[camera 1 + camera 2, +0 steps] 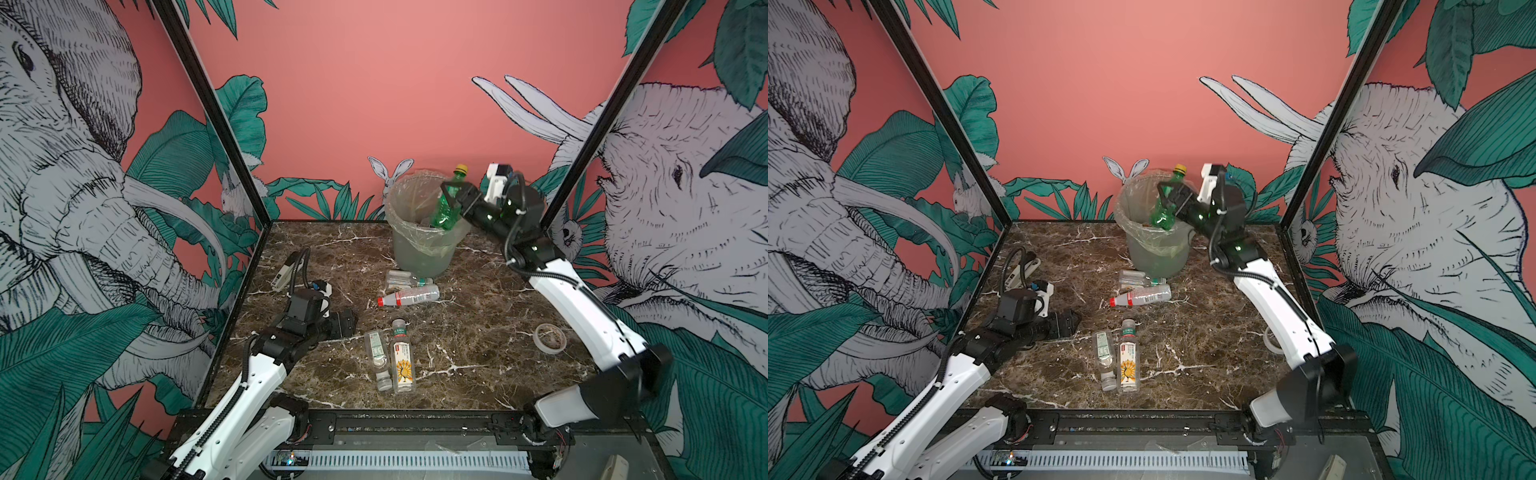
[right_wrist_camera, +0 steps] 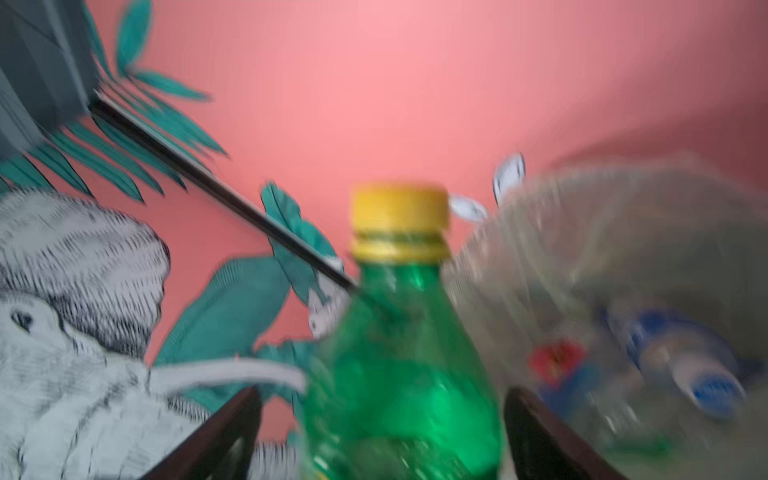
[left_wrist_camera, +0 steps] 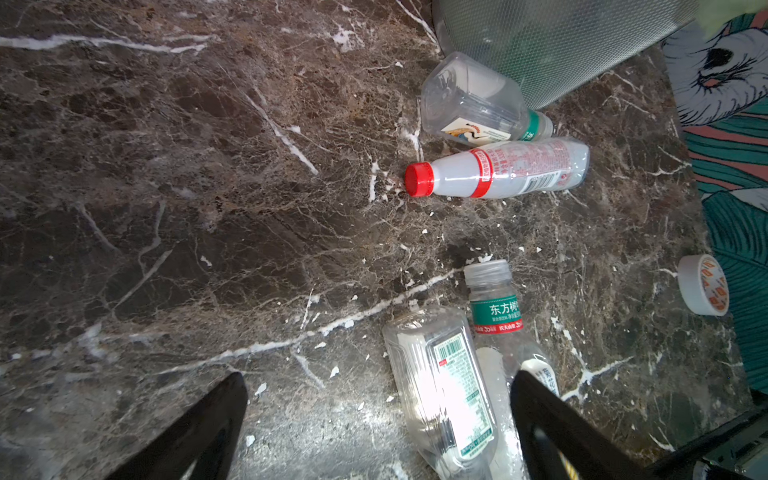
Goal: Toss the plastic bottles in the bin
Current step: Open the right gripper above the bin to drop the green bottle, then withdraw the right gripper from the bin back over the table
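Status: task looks past halfway, not finished.

Right gripper point(image 1: 449, 194) is up over the bin point(image 1: 415, 259). The green bottle point(image 1: 445, 215) sits between its jaws, yellow cap up, tilted, base already below the bin rim. In the right wrist view the jaws stand wider than the bottle with a gap on one side, so I read it as let go, not clamped. That view is blurred, so medium confidence. Judgement: this one is as good as in.

Left gripper point(image 3: 380, 378) is spread wide, empty, low over the counter point(image 1: 478, 332).

Count:
- 1 green bottle, at the right gripper, entering the bin.
- 4 bottles on the counter. Two lie side by side just ahead of the left gripper: the clear one with the green-white label point(image 1: 377, 353) and the one with the yellow label point(image 1: 403, 359). Two more lie farther out from that gripper, at the foot of the bin: the red-capped one point(image 1: 409, 296) and the clear square one point(image 1: 402, 277), touching each other.
- Inside the bin: at least one blue-capped bottle point(image 2: 685, 365) plus something red. Too blurred for a total.
- 1 bin.
- Not for binning: 1 tape roll point(image 1: 550, 337), 1 stapler point(image 1: 284, 270).

To do: the four on the counter. The front pair is the left gripper's nearest pick.
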Controlling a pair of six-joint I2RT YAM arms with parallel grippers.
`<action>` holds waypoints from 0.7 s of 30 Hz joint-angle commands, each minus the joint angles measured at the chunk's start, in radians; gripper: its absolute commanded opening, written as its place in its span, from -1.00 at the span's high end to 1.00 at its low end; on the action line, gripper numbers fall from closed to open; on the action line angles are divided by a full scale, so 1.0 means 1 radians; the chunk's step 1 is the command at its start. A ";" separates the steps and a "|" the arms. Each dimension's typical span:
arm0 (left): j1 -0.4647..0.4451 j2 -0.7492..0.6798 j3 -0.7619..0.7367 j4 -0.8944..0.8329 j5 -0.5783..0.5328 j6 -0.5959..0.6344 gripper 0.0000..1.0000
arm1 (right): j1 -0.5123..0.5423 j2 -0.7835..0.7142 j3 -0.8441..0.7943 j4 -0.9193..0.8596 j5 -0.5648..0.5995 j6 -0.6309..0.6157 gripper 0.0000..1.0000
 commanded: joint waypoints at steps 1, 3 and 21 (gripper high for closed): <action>0.006 -0.014 -0.008 0.007 0.016 -0.033 -0.99 | -0.013 0.072 0.134 -0.152 0.046 -0.026 -0.98; 0.006 -0.027 -0.009 0.003 0.018 -0.038 -0.99 | -0.011 0.038 0.113 -0.125 0.058 -0.024 -0.98; 0.006 -0.044 -0.022 0.022 0.096 -0.045 -0.99 | -0.012 -0.579 -0.632 -0.137 0.080 -0.087 -0.98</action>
